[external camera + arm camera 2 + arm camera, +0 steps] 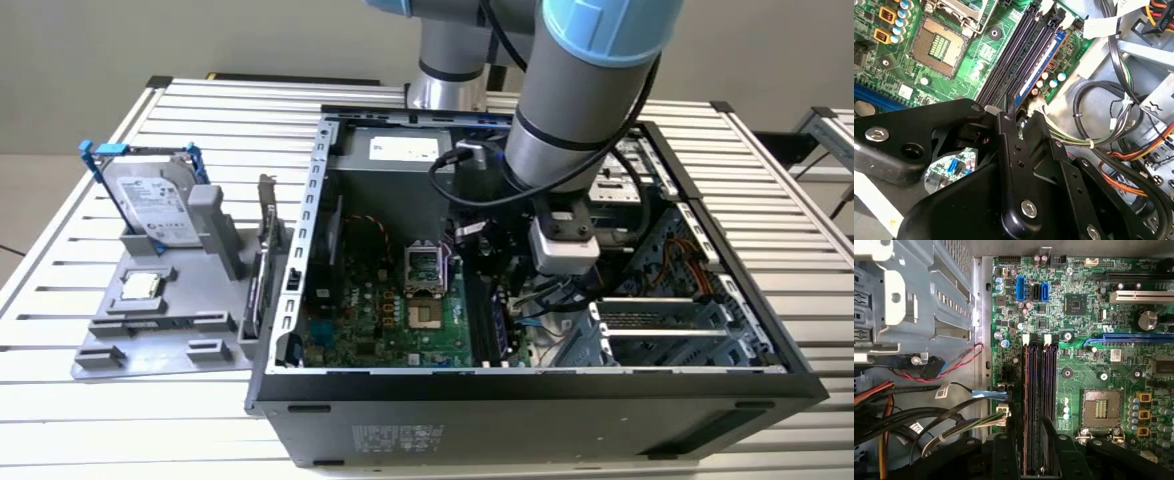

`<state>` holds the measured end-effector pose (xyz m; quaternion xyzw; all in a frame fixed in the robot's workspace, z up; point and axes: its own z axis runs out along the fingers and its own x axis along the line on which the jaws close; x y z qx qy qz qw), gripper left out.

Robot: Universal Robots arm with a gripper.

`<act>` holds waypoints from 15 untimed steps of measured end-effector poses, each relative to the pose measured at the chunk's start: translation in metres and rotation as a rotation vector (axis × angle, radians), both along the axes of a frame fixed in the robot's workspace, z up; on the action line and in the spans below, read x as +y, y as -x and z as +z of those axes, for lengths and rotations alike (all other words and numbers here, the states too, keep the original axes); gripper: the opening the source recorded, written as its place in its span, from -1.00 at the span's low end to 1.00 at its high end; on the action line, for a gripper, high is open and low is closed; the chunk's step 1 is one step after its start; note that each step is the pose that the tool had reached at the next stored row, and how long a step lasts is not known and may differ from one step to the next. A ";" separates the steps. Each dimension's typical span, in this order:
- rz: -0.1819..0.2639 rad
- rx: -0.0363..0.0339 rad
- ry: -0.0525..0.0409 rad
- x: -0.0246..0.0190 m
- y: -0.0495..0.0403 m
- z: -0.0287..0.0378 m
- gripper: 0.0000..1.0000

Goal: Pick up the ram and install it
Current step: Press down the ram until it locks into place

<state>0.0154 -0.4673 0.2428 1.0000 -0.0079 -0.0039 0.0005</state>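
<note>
Now the ram [1043, 59] stands on its edge in one of the long black memory slots [1009, 60] of the motherboard [874, 55]. It is the outermost slot, on the side of the cables, and the blue side of the ram faces these cables. One end of the ram lies directly under the gripper [1023, 117], and the rest of it runs away from the gripper along the slot. In the first wrist view the slots [1039, 390] go straight into the space below the gripper [1029, 447].

The gripper is low inside the open computer case [534, 400], just above the board. Its black body covers the near end of the ram, but the gripper is open and is not gripping the ram.

Beside the slots, on the side away from the cables, is the open CPU socket [936, 47], near the gripper. On the other side of the gripper a bundle of black and coloured cables [1104, 130] hangs over the metal floor of the case.

Well apart from the gripper, outside the case, a grey holder [160, 330] lies on the bench [80, 420]. A silver hard drive in a blue frame [154, 205] stands in this holder.
</note>
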 end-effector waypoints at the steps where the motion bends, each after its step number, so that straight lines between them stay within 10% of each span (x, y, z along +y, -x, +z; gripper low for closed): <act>1: 0.000 -0.0001 -0.0002 0.0000 0.0000 0.0000 1.00; 5: 0.000 0.0000 0.0000 0.0000 0.0002 0.0001 1.00; 6: 0.000 0.0000 0.0001 0.0000 0.0002 0.0001 -1.00; 15: 0.000 0.0000 0.0001 0.0000 0.0017 0.0001 -1.00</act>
